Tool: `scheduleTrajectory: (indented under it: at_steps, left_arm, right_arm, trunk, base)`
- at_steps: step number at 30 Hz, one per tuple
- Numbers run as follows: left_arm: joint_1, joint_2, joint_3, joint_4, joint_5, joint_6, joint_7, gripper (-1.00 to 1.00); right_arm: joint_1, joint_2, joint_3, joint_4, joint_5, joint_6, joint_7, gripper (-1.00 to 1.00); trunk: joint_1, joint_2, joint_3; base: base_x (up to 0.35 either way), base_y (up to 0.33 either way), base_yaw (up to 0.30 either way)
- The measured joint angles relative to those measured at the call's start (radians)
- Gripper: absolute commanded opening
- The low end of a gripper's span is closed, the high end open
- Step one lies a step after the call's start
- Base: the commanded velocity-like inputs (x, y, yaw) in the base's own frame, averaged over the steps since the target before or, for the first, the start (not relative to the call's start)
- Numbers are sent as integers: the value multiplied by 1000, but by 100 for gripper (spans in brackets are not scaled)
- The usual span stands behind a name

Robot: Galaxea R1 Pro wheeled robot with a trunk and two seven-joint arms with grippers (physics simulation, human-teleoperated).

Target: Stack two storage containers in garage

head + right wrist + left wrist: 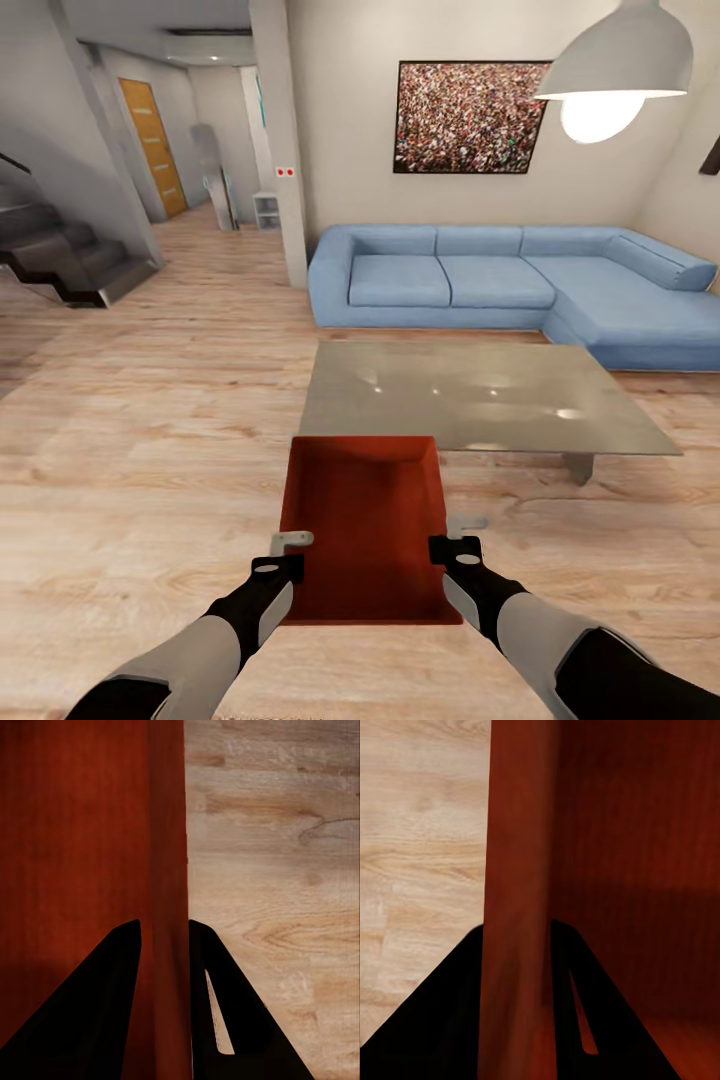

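The left hand [291, 553] is clamped on the left wall of a storage container [365, 535]; in the left wrist view its two dark fingers [442, 1020] straddle the thin orange-red wall [517, 907], one outside over the wood floor, one inside the box. The right hand [452, 541] does the same on the opposite wall, its fingers [240, 1012] closed on either side of the wall [169, 870] in the right wrist view. So the container is held between both arms, directly in front of the robot and clear of the plank floor [130, 450], its far end near the edge of the low grey coffee table.

The box looks light and stiff enough to carry by its walls, but those walls are thin and smooth, so I judge a pinch grip may slip or let the box tilt if one arm leads the other. Holding both long sides near the rim, roughly opposite each other as here, seems the sound place; the load then stays balanced.

Beyond the coffee table stands a blue corner sofa [500, 280] under a framed speckled picture [470, 115], with a white pendant lamp [620, 65] at upper right. To the left are dark stairs [60, 250] and a hallway ending in an orange door [152, 145]. This is the living room, not the garage.

No brand, label or readable writing shows on the container or elsewhere; two small red marks on the pillar [285, 172] are too small to read.
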Motion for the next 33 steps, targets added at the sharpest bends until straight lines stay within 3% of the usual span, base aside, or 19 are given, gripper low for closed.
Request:
scheduleTrajectory:
  at_steps: [33]
  left_arm:
    - [0, -1, 0, 0, 0, -1, 1, -100]
  right_arm:
    - [0, -1, 1, -1, 0, 0, 0, -100]
  trunk:
    - [0, 0, 0]
  base:
    - [0, 0, 300]
